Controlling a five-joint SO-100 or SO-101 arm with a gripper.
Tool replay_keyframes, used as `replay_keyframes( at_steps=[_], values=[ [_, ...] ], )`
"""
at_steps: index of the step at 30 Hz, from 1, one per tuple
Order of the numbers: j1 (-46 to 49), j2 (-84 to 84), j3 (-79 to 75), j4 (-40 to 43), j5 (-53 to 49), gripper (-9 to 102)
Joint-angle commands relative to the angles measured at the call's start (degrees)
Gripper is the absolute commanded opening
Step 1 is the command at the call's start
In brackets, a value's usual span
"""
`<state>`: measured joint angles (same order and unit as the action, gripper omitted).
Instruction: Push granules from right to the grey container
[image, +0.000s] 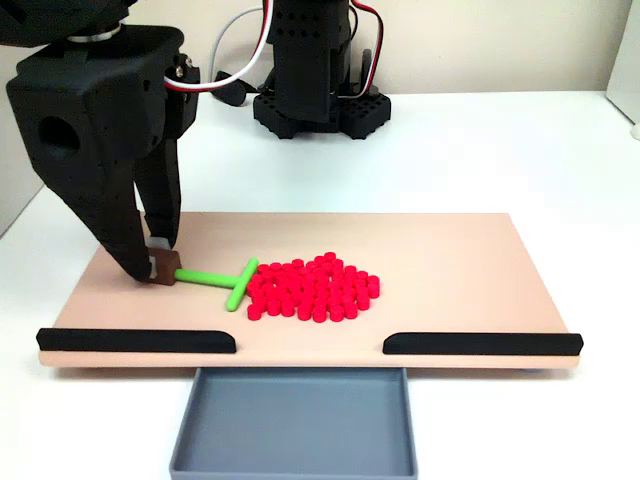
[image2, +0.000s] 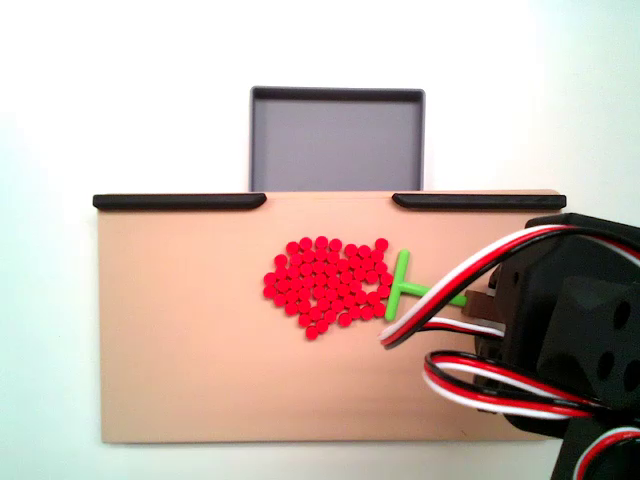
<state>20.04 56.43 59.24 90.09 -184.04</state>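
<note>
Red granules lie in one tight cluster on the beige board, a little left of its middle in a fixed view taken from the front, and none of them can be seen in the grey container, which sits just past the board's near edge, below the gap between two black strips fixed along that edge. Touching the left side of the cluster is the crossbar of a green T-shaped stick, its stem running left to a small brown block at the tips of the black gripper. The jaws stand nearly closed, pinched on that block, so the stick is held by its end and lies low on the board. In a fixed view from above, the granules sit below the grey container and left of the stick, whose crossbar rests against the right edge of the pile; the arm's black body and its red, white and black wires cover the stem's far end and the board's lower right corner. Behind the board in the front view stands the arm's black base on the white table
</note>
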Motion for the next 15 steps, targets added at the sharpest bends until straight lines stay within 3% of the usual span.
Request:
replay_keyframes(
  at_steps=[1,15],
  values=[
    [-0.7,0.2,-1.8,-0.1,-10.5,0],
    [-0.9,0.4,-1.9,-0.1,-7.8,0]
  ],
)
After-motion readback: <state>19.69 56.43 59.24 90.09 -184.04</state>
